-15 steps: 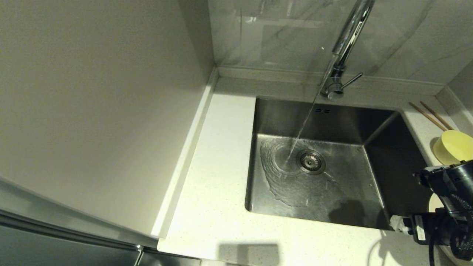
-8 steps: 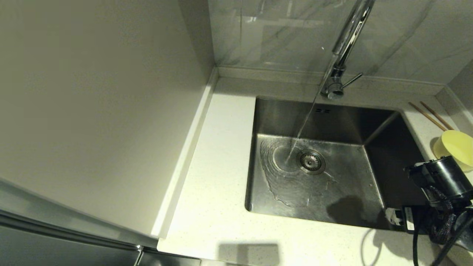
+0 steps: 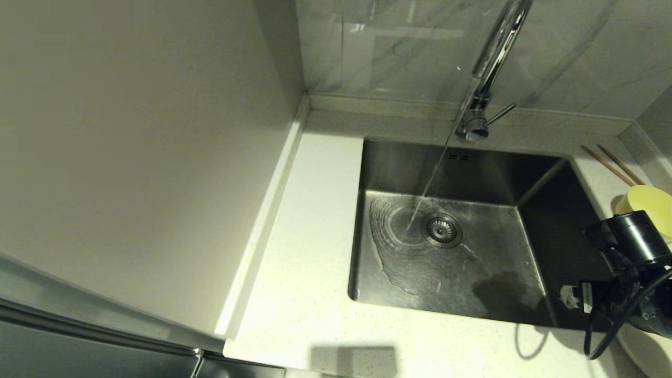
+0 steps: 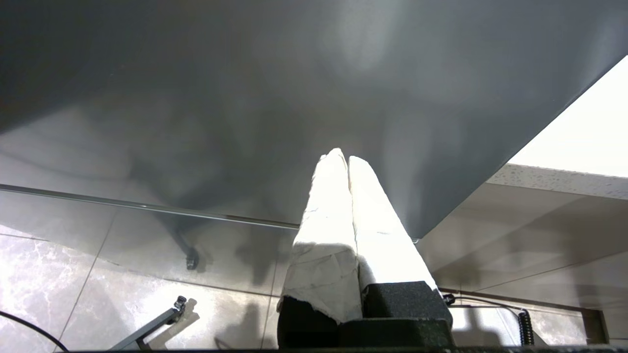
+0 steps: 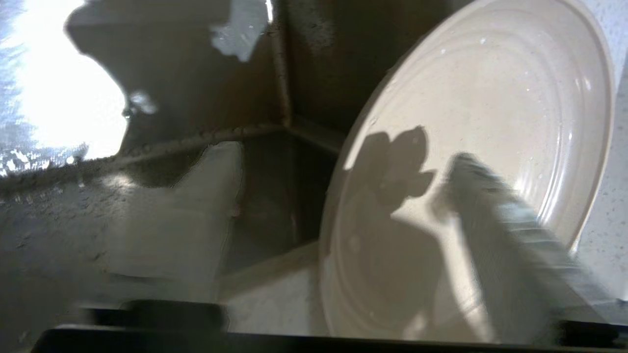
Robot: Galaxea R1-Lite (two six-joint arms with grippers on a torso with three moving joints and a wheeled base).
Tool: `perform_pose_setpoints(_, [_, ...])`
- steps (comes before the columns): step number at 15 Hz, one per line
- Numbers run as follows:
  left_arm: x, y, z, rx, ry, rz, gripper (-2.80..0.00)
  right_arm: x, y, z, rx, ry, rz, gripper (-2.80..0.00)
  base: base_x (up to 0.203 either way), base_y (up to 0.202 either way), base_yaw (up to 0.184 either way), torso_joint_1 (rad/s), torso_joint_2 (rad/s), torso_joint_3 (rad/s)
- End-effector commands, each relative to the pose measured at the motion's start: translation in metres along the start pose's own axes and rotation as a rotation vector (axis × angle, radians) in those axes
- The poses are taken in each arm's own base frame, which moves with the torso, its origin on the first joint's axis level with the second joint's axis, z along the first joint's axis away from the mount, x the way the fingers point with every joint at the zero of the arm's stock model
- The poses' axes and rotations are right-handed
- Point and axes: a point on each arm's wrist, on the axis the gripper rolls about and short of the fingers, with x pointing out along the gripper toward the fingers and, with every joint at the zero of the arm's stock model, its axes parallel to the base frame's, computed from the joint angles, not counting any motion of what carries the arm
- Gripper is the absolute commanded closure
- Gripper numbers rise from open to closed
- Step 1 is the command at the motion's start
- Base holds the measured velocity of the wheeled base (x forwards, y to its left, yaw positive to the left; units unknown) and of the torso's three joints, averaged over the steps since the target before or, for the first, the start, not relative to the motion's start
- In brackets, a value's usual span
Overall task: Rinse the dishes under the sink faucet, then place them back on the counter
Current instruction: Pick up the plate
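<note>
- Water (image 3: 428, 184) runs into the empty sink (image 3: 556, 220), centre frame.
- Right fingers (image 5: 216, 196) spread around the plate's (image 5: 490, 98) rim, lower right; bowl (image 3: 651, 207) and chopsticks (image 3: 609, 165) wait on the table (image 3: 310, 262).
- Left fingers (image 4: 346, 196) pressed together, idle.

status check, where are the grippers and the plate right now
Right gripper open, straddling plate rim at the sink corner. Left gripper shut, parked low. Faucet running. Nothing in the way.

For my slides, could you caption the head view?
Faucet runs into the sink; right gripper near the bowl and chopsticks.
</note>
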Motion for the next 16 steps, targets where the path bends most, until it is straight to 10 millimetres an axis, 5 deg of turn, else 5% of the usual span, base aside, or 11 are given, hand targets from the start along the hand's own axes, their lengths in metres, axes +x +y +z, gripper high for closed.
perform_pose_setpoints(1, [0.0,0.0,0.0,-0.001,-0.002,0.0,0.0,0.003,-0.001,0.001,0.003,0.009,-0.014,0.0,0.0,0.0,0.0,0.0,0.0,0.0])
perform_pose_setpoints(7, [0.0,0.0,0.0,-0.001,-0.002,0.0,0.0,0.0,-0.002,0.005,0.015,-0.02,-0.037,0.0,0.0,0.0,0.0,0.0,0.0,0.0])
perform_pose_setpoints(16, [0.0,0.0,0.0,-0.001,-0.002,0.0,0.0,-0.044,-0.014,0.013,-0.037,-0.168,0.074,0.0,0.0,0.0,0.0,0.0,0.0,0.0])
